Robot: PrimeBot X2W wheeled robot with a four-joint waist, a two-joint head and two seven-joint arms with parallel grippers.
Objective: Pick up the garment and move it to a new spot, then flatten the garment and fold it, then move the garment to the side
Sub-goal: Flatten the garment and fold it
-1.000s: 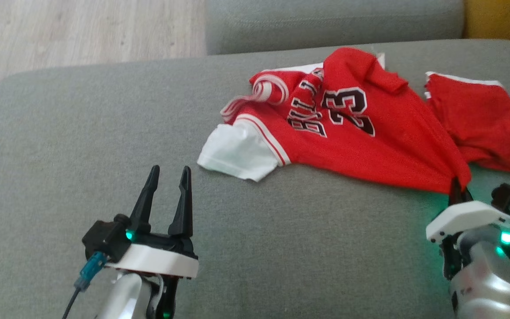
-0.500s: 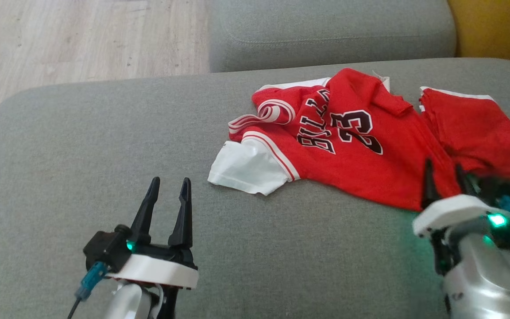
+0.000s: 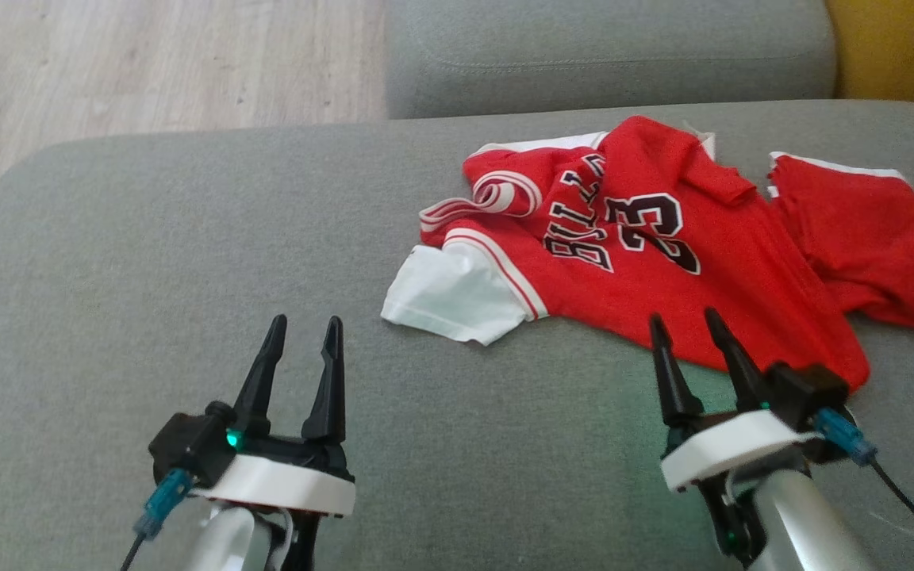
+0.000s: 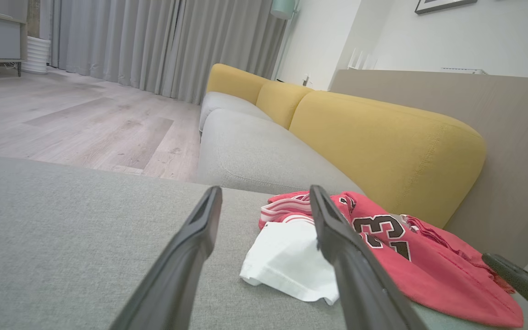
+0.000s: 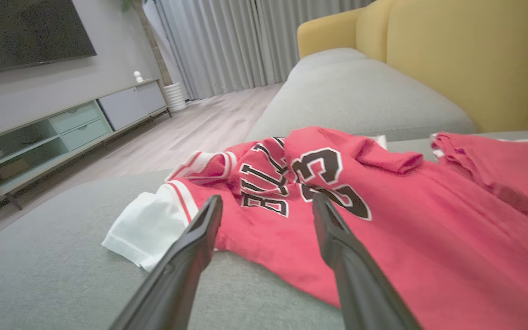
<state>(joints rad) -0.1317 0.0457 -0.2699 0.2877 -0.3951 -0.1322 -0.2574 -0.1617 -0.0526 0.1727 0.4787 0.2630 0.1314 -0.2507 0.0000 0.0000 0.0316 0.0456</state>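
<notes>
The garment (image 3: 663, 254) is a red jersey with black "23" lettering and a white sleeve, lying crumpled on the grey cushion (image 3: 187, 254) at the right. It also lies ahead in the left wrist view (image 4: 383, 247) and the right wrist view (image 5: 360, 206). My right gripper (image 3: 683, 327) is open, its tips just at the garment's near hem, holding nothing. My left gripper (image 3: 304, 329) is open over bare cushion, left of the white sleeve (image 3: 449, 293).
A second grey seat cushion (image 3: 608, 47) lies beyond the garment, with a yellow backrest (image 3: 901, 47) at the far right. Wooden floor (image 3: 147, 63) lies past the cushion's far left edge. A TV cabinet (image 5: 62, 133) stands across the room.
My right gripper let go of the garment's lower corner, opened, and drew back left to the near hem. The camera shifted slightly. The left gripper stayed put.
</notes>
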